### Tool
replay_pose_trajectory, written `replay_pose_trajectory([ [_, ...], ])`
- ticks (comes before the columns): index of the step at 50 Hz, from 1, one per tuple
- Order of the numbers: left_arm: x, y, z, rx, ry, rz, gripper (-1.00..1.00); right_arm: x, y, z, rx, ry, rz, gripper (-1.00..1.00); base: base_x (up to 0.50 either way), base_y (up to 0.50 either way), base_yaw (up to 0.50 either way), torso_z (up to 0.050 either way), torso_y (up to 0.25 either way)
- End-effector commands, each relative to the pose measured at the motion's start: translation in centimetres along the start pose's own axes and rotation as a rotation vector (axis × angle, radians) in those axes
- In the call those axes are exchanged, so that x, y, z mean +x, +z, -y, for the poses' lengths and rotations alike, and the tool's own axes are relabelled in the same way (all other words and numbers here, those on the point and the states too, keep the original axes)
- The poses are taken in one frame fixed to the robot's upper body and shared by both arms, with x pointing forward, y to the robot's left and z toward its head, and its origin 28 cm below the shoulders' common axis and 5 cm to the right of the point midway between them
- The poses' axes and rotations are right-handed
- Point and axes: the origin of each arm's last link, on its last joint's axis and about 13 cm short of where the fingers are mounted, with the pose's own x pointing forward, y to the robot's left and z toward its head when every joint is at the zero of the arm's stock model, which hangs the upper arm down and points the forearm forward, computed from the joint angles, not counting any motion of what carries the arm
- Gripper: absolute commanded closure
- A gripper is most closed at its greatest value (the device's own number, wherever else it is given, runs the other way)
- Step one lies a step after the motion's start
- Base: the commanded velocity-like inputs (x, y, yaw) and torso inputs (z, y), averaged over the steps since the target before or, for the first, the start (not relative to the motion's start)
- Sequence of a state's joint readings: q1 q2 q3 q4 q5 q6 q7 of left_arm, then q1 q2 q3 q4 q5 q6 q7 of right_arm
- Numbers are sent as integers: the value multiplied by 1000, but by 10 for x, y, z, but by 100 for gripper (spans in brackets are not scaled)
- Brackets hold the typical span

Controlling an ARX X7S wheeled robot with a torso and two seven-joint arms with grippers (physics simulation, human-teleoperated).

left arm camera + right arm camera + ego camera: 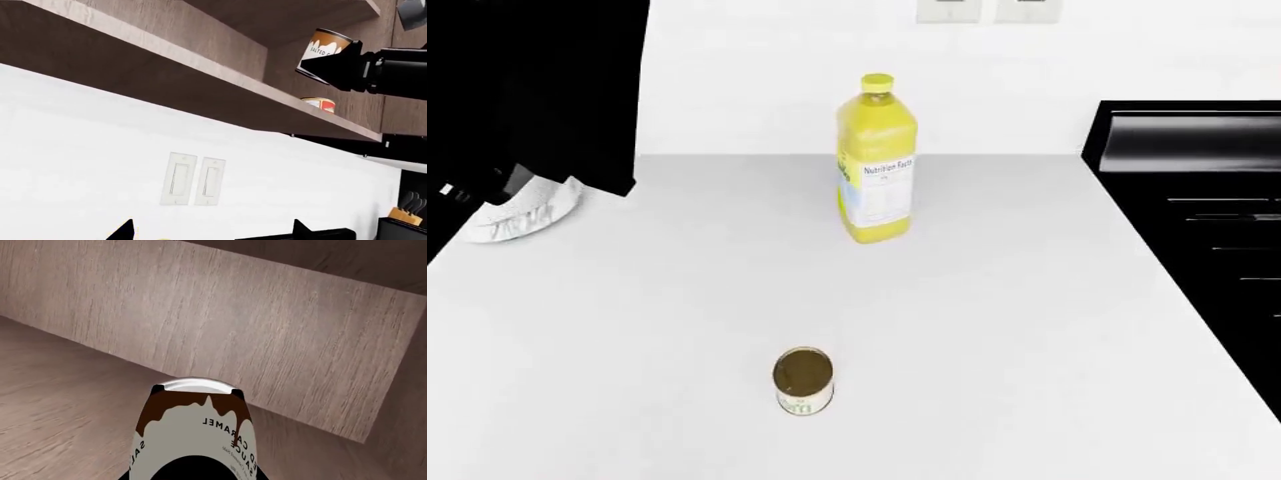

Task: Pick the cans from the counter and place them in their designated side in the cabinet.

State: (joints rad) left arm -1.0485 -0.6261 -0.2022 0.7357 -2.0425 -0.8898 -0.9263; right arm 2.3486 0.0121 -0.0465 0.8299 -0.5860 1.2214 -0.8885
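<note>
Spanning the head view, the white surface (988, 330) carries a yellow bottle (873, 165) at upper center and a squat can (803, 380) at lower center. In the left wrist view's upper right, the right gripper (331, 60) pinches the taller can (321, 51) inside the wooden cabinet (200, 75), above another small tin (319, 104) on its shelf. The left gripper's (210, 231) fingertips stand spread.
</note>
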Motion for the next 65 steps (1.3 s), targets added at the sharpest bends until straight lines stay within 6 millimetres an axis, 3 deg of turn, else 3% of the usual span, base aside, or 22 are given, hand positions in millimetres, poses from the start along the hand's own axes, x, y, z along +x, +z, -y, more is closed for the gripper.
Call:
replay_pose_trajectory([
  [1,-1,1,0,-2,0,3,-100,-3,3,0,-14,-5,15,100,160,0,0,0,0],
  [16,-3,1,1,-5,1,2,-100,-3,3,0,-14,-5,15,100,160,0,0,0,1],
  [17,-2,1,1,-5,1,3,-100,-3,3,0,-14,-5,15,-100,102,0,0,0,10],
  [37,-1,1,1,-3,-1,4,-100,-3,3,0,-14,-5,15,-100,1,0,0,0,0],
  [65,-2,-1,-1,-12,2,6,-100,-3,3,0,-14,-5,15,-100,-198,0,0,0,0],
])
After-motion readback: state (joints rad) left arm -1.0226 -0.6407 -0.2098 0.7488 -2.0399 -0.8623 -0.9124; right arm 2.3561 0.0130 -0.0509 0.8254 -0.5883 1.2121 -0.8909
